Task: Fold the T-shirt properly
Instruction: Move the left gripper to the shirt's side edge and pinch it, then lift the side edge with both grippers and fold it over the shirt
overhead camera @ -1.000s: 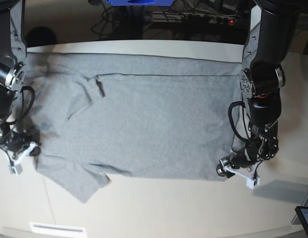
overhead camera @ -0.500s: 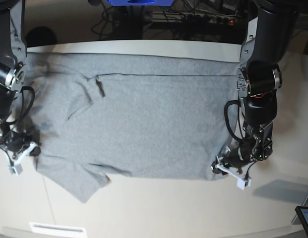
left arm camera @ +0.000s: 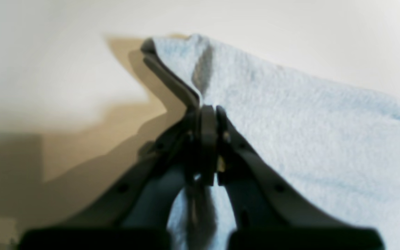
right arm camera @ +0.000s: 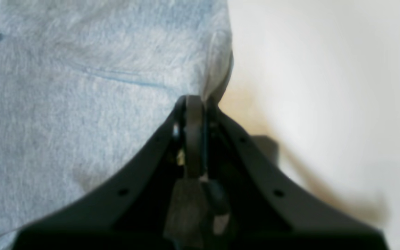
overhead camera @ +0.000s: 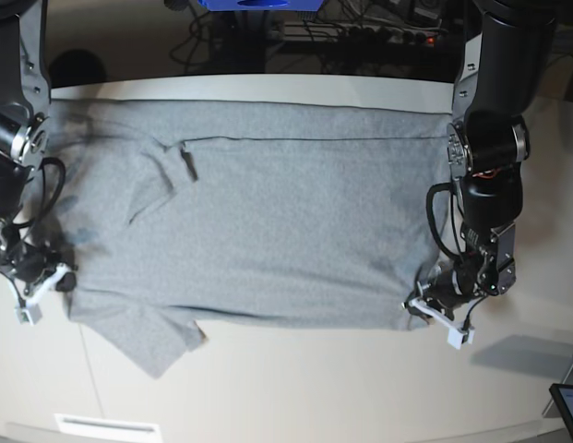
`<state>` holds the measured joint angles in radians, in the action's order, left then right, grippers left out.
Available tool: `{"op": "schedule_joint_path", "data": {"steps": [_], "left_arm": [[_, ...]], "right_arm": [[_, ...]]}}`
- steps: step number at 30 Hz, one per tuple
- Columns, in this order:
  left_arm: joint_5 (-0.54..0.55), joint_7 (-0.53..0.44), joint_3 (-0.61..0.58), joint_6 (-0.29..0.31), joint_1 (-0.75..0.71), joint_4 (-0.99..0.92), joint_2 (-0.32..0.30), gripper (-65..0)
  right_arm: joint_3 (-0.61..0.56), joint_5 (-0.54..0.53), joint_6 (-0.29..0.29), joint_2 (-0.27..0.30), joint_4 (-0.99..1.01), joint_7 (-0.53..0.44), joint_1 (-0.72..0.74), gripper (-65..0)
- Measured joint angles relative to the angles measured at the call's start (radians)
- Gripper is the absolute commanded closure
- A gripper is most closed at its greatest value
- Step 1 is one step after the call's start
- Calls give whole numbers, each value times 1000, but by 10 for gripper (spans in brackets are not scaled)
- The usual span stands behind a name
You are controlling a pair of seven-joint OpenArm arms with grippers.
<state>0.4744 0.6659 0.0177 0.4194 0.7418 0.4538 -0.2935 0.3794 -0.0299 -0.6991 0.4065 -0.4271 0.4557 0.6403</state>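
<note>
The grey T-shirt [overhead camera: 268, 221] lies spread flat across the table, one sleeve pointing to the front left. My left gripper [overhead camera: 421, 307] sits at the shirt's front right corner and is shut on it. In the left wrist view the jaws [left arm camera: 207, 113] meet with the T-shirt [left arm camera: 307, 132] pinched and raised in a small peak. My right gripper [overhead camera: 63, 277] is at the shirt's left edge. In the right wrist view it [right arm camera: 193, 102] is shut on a fold of the T-shirt [right arm camera: 64, 86].
The pale table [overhead camera: 314, 388] shows bare along its front and right side. A white label strip [overhead camera: 106, 426] lies at the front left. A dark device [overhead camera: 567, 406] pokes in at the front right corner. Cables [overhead camera: 360, 37] run behind the table.
My left gripper has gone from open to shut on the shirt's front right corner, after nudging in over the fabric. The right gripper has kept its place and its hold.
</note>
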Motion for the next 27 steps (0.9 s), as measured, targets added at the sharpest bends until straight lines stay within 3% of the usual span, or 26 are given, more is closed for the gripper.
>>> {"op": "schedule_joint_path", "data": {"steps": [3,9,19,27], "left_arm": [[5,0,-4,1,-16,62,-7,0],[3,90,-4,0,-78,204,-12,0],[9,129,-5,0,-172,355,-11,0],[10,237,5,0,-225,541,-13,0]], "right_arm": [[0,10,1,-3,0,-27,-1,-1],[0,11,3,-12,5,-74,-5,-1],[56,-27,1,-10,-82,-20,-59,-1],[56,-39,0,-11,-84,-21,-64,-1]]}}
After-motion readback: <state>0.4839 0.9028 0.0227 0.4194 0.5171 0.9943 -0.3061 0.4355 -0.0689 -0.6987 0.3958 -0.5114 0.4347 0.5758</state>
